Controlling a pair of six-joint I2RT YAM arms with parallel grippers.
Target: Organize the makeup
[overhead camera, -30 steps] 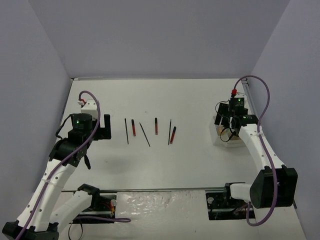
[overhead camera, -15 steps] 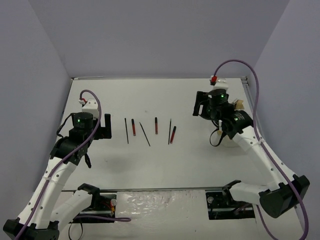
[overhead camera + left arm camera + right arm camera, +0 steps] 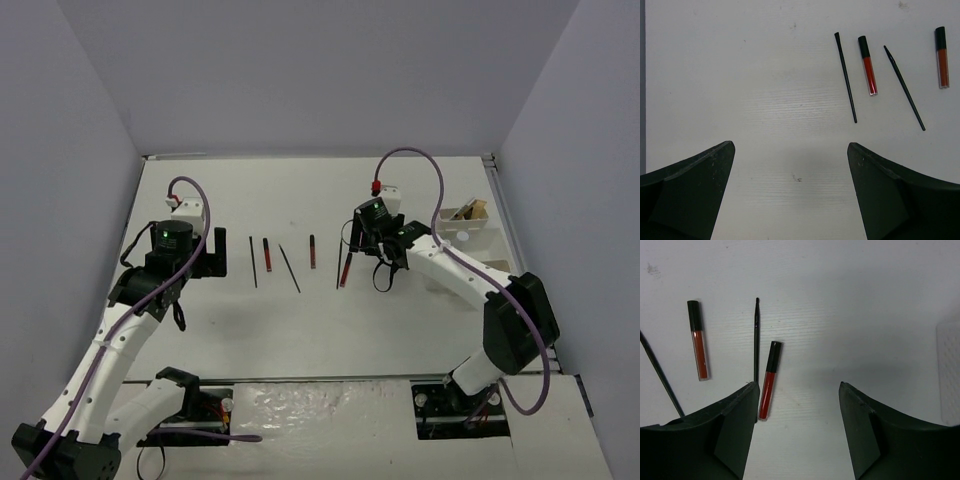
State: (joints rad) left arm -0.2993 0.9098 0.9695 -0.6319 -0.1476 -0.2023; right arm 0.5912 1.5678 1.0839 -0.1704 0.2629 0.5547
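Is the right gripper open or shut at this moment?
Open. In the wrist view of the right gripper, the fingers stand apart, with a red tube on the table between them and nothing held.

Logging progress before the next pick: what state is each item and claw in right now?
Left claw: open, empty.
Right claw: open, empty, above the table.
Three red tubes with black caps: capped, lying flat.
Three thin black sticks: lying flat, ungripped.
White plastic compartmented tray: upright, holding a beige item.

White table point(image 3: 300, 335), plain pale-grey walls point(image 3: 320, 80), even light
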